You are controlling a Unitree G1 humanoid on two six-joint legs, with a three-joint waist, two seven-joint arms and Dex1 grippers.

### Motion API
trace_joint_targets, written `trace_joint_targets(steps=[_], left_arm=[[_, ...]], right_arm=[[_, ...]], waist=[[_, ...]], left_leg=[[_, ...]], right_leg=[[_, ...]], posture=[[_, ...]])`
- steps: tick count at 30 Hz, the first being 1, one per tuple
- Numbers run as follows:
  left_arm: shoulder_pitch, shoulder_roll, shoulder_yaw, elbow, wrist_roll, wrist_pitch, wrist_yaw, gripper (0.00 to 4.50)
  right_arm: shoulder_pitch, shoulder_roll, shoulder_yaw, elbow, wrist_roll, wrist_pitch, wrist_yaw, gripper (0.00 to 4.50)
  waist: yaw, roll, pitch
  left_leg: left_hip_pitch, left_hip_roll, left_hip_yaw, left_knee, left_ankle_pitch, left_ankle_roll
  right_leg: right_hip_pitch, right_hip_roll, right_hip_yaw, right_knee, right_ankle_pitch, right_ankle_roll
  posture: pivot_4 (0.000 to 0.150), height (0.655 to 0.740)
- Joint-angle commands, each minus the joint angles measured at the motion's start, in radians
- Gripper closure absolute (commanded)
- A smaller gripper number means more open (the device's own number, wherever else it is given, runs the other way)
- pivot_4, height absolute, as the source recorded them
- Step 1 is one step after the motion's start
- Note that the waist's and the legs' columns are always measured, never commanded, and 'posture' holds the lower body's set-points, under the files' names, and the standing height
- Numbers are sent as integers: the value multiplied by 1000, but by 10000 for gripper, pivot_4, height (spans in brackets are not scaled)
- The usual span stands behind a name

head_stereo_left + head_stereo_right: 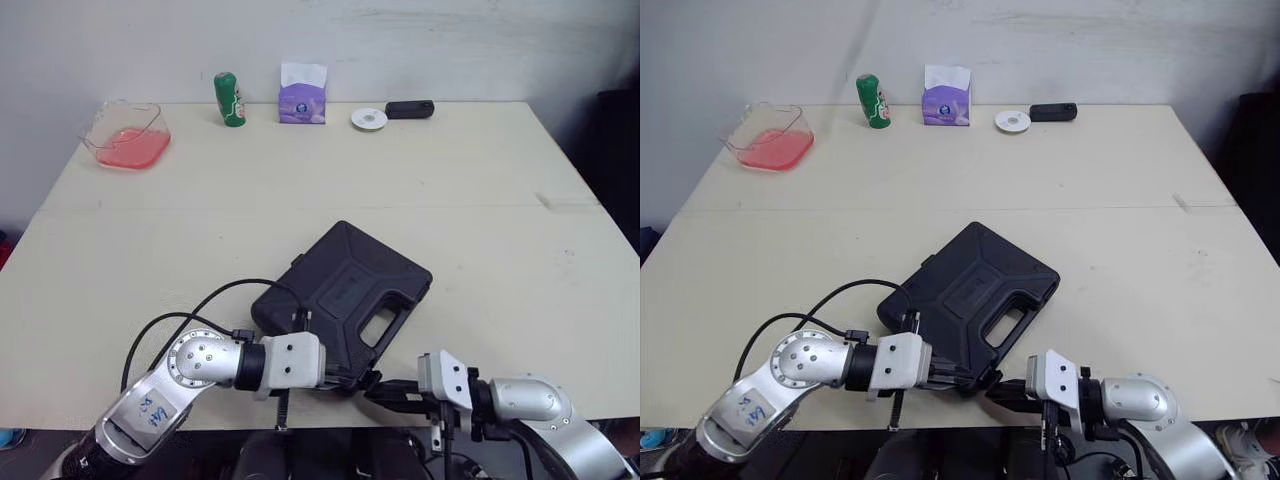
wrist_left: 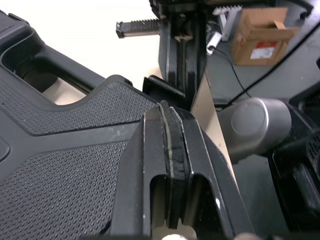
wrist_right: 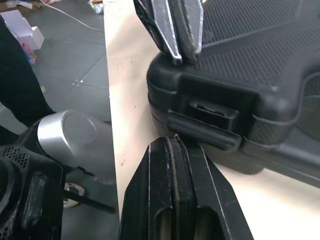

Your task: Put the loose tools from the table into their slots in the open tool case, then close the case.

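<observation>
The left pincer point(image 2: 167, 107) is held with fingers pressed together, its tip against the near corner of the one tool case point(image 1: 345, 290). The case lies shut close to the front edge of the bench point(image 1: 480, 190), with open room left on both sides. The latch point(image 3: 212, 112) is shown in the right wrist view, just ahead of the right pincer point(image 3: 172, 142), likewise pressed together. Five small things are counted along the far edge.

The left arm point(image 1: 160, 385) reaches in from the lower left, and its left gripper point(image 1: 350, 379) points rightward with both black fingers pressed together. The right arm point(image 1: 530, 400) enters from the lower right. Its right gripper point(image 1: 378, 391) points leftward, fingers likewise closed, with its tips near the left's.
</observation>
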Motion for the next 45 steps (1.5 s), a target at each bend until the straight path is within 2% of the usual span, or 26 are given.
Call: trace_joint_targets(steps=[1, 19, 30, 34, 40, 45], left_arm=[[18, 1, 29, 90, 36, 71, 63, 43936], [39, -16, 106, 59, 17, 59, 109, 43936], [-32, -31, 47, 103, 59, 53, 118, 43936], [-25, -2, 24, 121, 57, 64, 88, 43936], [-13, 20, -4, 131, 56, 85, 61, 43936], [-1, 18, -13, 145, 82, 65, 81, 43936]], right_arm=[[-14, 8, -16, -67, 47, 6, -6, 45000], [-69, -41, -51, -44, 98, 44, 37, 45000], [-59, -38, -30, -7, 46, 52, 4, 45000], [-87, -15, -14, 5, 24, 39, -9, 45000], [-126, 31, -10, -30, 89, 101, -20, 45000], [-141, 38, -6, -33, 73, 113, -20, 45000]], waist=[[0, 0, 0], [-2, 0, 1], [-2, 0, 1], [-2, 0, 1], [-4, 1, 0], [-8, 2, -1]], left_leg=[[0, 0, 0, 0, 0, 0], [-1, 1, 0, 0, 0, 0], [-1, 1, 0, -1, 0, 0], [-1, 1, 0, -1, 0, 0], [-1, 2, 0, -1, 0, 0], [0, 2, 1, -2, 0, -1]], right_leg=[[0, 0, 0, 0, 0, 0], [-1, 0, 0, 0, 0, -1], [-2, 0, 0, 0, 0, -1], [-2, 0, 0, 0, 0, -1], [-2, 1, 0, 0, -1, -2], [-4, 2, 1, 1, -1, -3]], posture=[[1500, 7400], [1500, 7400], [1500, 7400], [1500, 7400], [1500, 7400], [1500, 7400]])
